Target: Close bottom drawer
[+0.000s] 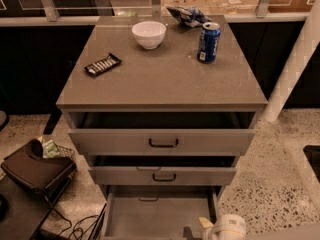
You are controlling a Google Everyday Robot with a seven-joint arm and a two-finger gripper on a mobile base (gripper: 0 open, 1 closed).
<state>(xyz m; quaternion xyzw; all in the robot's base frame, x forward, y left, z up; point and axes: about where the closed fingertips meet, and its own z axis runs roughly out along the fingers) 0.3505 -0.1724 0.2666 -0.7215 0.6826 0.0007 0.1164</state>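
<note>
The grey-taupe cabinet [160, 91] has three drawers, all standing open. The bottom drawer [157, 216] is pulled out the furthest, and its plain grey inside shows at the lower edge of the view. Its front is cut off by the frame's edge. The middle drawer [162, 175] and top drawer [162, 141] stand out less, each with a dark pull handle. My gripper [206, 226] comes in at the bottom right, a white rounded part with a pale tip. It is at the bottom drawer's right side wall, near its front end.
On the cabinet top are a white bowl [149, 34], a blue can [209, 42], a dark snack bar [102, 64] and a crumpled bag [186, 15]. A brown bag [35, 170] lies on a dark low table at left, with cables [75, 226] on the floor. A white post [295, 69] stands at right.
</note>
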